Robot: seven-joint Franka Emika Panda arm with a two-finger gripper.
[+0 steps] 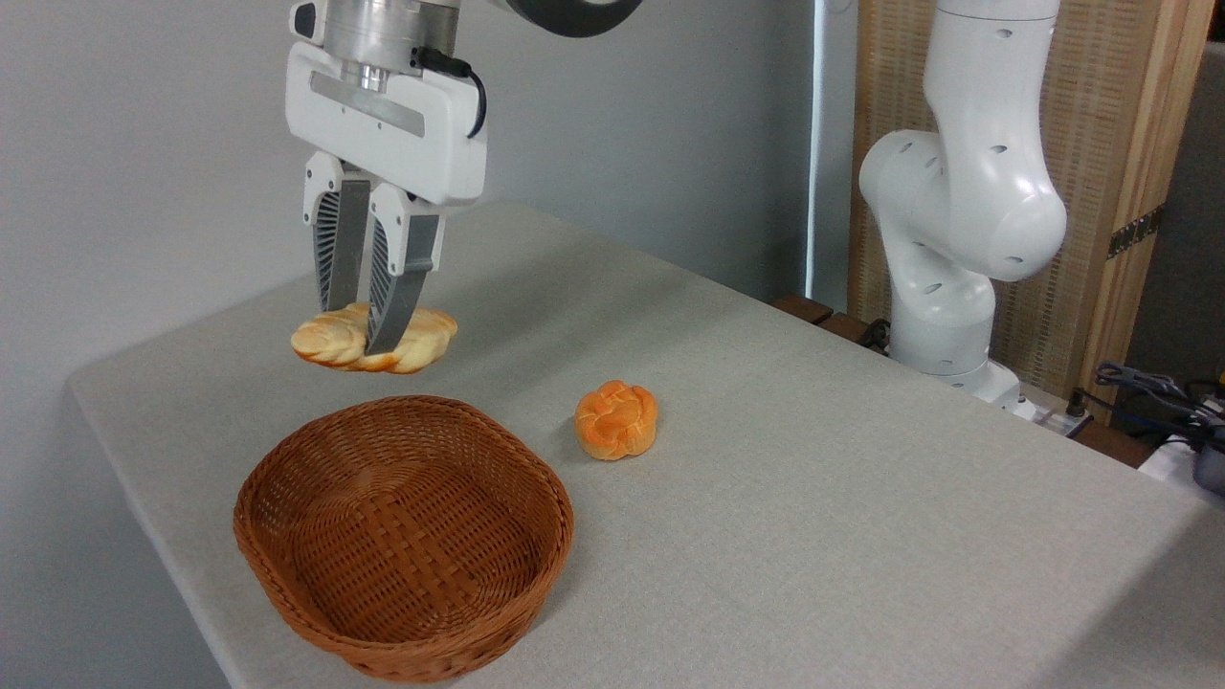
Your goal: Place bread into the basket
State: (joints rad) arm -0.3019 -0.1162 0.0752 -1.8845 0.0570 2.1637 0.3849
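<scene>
The bread point(426, 337), a pale yellow-beige ridged loaf, hangs in the air above the basket. My gripper point(356, 330) points down at a tilt and is shut on the bread around its middle, its grey fingers point(390, 287) covering part of the loaf. The brown woven wicker basket point(287, 478) sits on the table at the front left, below the gripper. Nothing lies inside it.
A round orange knotted bun point(616, 419) rests on the grey tablecloth point(813, 498) to the right of the basket. The white arm base point(957, 239) stands at the table's far right edge, with cables point(1148, 392) beside it. The table's left edge runs close to the basket.
</scene>
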